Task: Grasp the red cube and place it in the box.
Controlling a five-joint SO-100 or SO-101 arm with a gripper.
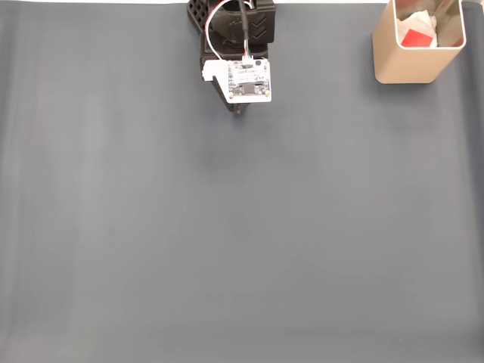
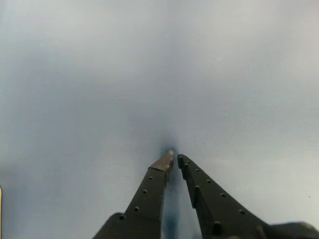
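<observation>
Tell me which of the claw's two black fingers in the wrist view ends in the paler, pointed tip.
The left finger: its tip is lighter grey-brown and pointed, while the right finger is black throughout.

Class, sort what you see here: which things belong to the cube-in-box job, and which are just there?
Job things: red cube, lying inside the box; gripper, empty, jaws nearly closed.

Just there: grey table mat; white bits in the box beside the cube.
</observation>
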